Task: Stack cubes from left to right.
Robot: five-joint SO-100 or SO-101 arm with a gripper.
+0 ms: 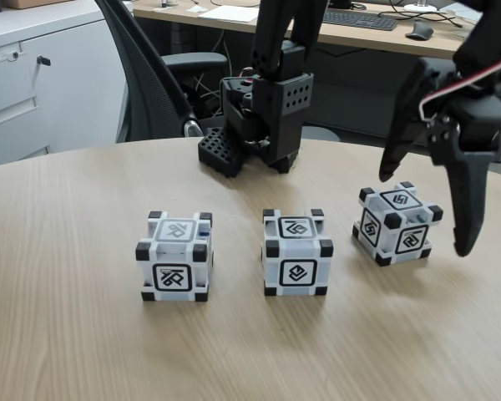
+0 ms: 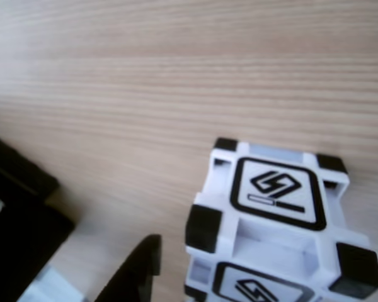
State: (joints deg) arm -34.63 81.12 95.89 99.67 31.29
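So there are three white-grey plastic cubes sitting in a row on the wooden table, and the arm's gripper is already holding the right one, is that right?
Not quite. The three white-grey plastic cubes do sit in a row on the wooden table, but the gripper holds nothing. In the fixed view its fingers hang open beside the right cube, apart from it.

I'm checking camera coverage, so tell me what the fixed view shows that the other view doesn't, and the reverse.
The fixed view alone takes in the row of three cubes: left cube, middle cube, right cube, plus the arm's base and the open gripper raised beside the right cube. The other view alone gives a close look at one cube's top symbol. Both share the wooden table.
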